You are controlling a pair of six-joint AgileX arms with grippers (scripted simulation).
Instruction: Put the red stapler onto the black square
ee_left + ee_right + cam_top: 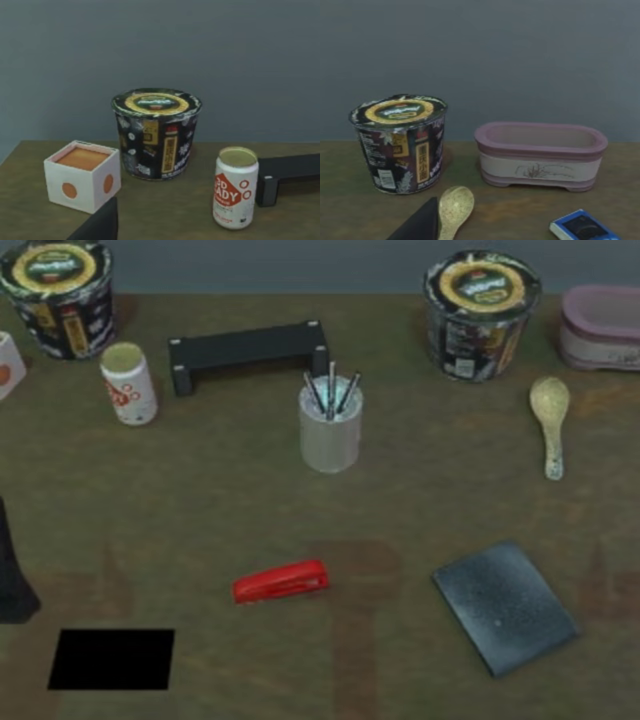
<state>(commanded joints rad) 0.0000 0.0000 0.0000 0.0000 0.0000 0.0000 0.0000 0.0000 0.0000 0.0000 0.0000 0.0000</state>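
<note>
While the red stapler (pixel 281 582) lies untouched, neither gripper's finger state can be told

The stapler (pixel 281 582) looks like glossy red plastic with a bright sheen along its top. The black square (pixel 112 659) is flat, matt, without texture. The tabletop (pixel 200 500) is dull brown and mottled, like worn wood. The slab (pixel 504 606) is grey, speckled, faintly shiny. The spoon (pixel 550 420) looks glazed and flecked, like ceramic. The cup (pixel 330 435) is frosted white; the rods (pixel 331 390) inside look metallic. The stand (pixel 248 348) is matt black
</note>
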